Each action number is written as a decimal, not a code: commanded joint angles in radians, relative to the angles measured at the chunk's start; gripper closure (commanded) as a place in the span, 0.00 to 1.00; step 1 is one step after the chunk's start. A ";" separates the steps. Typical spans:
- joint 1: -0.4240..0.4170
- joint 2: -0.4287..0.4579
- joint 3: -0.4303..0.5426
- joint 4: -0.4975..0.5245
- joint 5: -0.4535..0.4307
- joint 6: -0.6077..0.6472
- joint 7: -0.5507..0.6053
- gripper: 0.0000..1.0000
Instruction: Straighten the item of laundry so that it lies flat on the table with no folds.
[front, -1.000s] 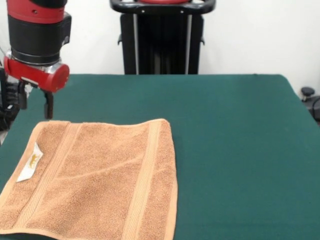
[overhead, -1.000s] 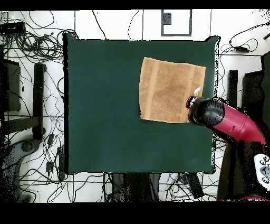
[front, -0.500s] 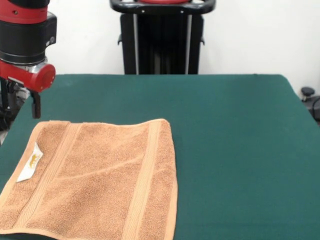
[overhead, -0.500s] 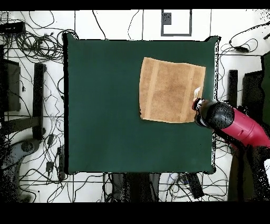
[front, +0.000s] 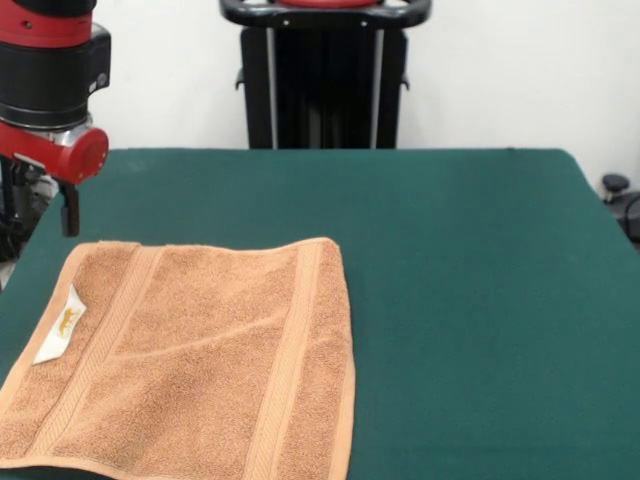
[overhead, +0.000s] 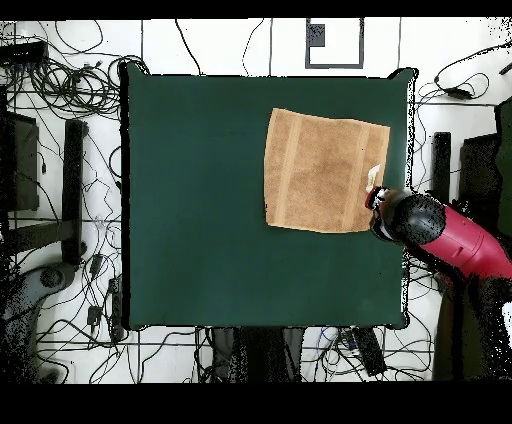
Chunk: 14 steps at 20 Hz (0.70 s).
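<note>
The item of laundry (front: 190, 360), a light-brown terry towel with woven border bands, lies spread out on the green table (front: 480, 300) at the front view's lower left. A faint crease runs across its middle, and its white tag (front: 62, 322) sits near the left border. My gripper (front: 62, 205) hangs just beyond the towel's far left corner, above the table's edge and apart from the cloth. From overhead, the towel (overhead: 320, 170) lies by the table's (overhead: 200, 200) right side, with the gripper (overhead: 385, 208) at its lower right corner. The gripper is open.
A black stand (front: 325, 75) rises behind the table's far edge. Tangled cables (overhead: 60, 80) cover the floor around the table. Wide bare green cloth extends to the right of the towel in the front view.
My arm has drawn sideways off the towel's corner toward the table's edge since a second ago, then held still. The towel has not moved.
</note>
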 joint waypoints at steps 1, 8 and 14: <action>0.048 0.032 0.134 0.036 -0.041 0.008 0.007 0.00; 0.089 0.042 0.116 0.022 -0.010 -0.004 0.083 0.00; 0.108 0.056 0.112 0.028 -0.002 -0.034 0.107 0.00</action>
